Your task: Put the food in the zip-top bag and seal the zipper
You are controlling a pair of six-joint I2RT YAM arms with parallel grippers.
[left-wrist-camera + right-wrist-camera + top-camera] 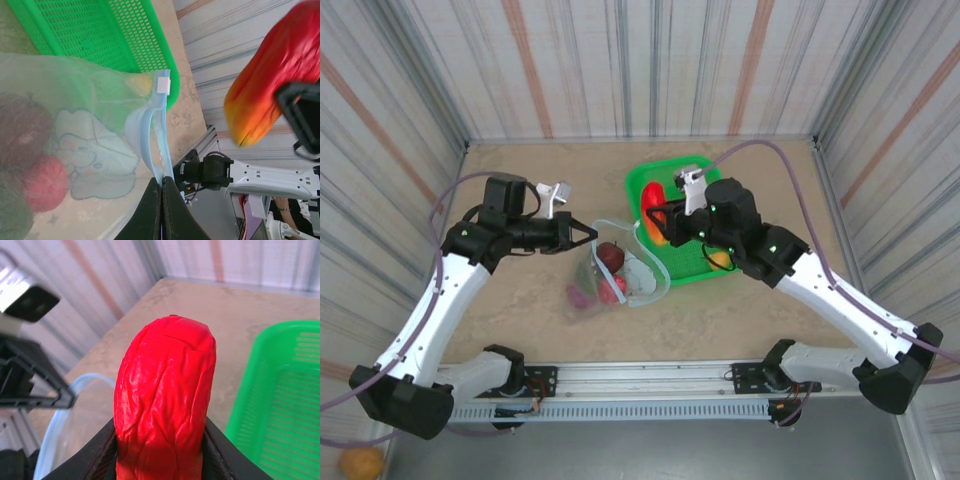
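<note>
Bag (635, 283) lies on the tabletop (520, 170) just left of the green tray (665, 168). Its mouth is lifted toward the tray and there are pieces inside: a maroon one (20, 127) and a red one (44, 182). Left claw (588, 236) is pinched tight on the zipper (165, 145), holding one lip up. Right claw (160, 462) is clamped around a red pepper (166, 400), poised over the tray's left edge, just beside the open mouth.

So the step in hand is the drop. My call is to carry the pepper left until it's squarely over the gap between the lips. Then tip it narrow end first and go low before letting go, since the film looks floppy and a high release may bounce off the rim. The left claw should hold its lip taut and high, because slack there narrows the opening.

Hard to read is how wide the mouth gapes, as the pepper covers part of it in the right wrist view. The pepper blocks the right claw's pads. A yellow piece (720, 259) sits in the tray, half under the arm. There's a yellow blur (141, 82) through the film, and I can't tell whether it's in the bag or behind it.
</note>
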